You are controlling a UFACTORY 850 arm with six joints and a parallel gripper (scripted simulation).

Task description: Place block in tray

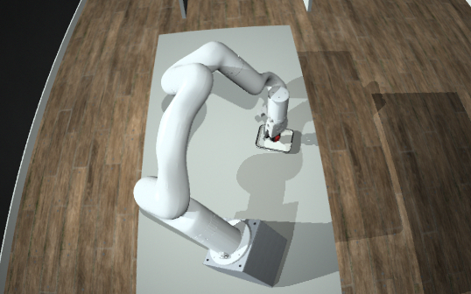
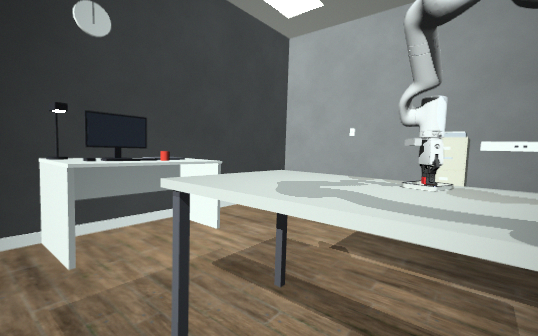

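My gripper [image 2: 428, 176] clamped on small red block [image 2: 424, 180] — pointing straight down over shallow white rectangular tray [image 2: 442, 186]. Block low inside tray [image 1: 284, 146], near tray's middle in top view; contact with tray floor — cannot tell. Tray sits on pale grey surface [image 1: 220, 144], close to its right edge, about mid-length.

Overhead and low side views share the table [image 1: 220, 175] (distant).
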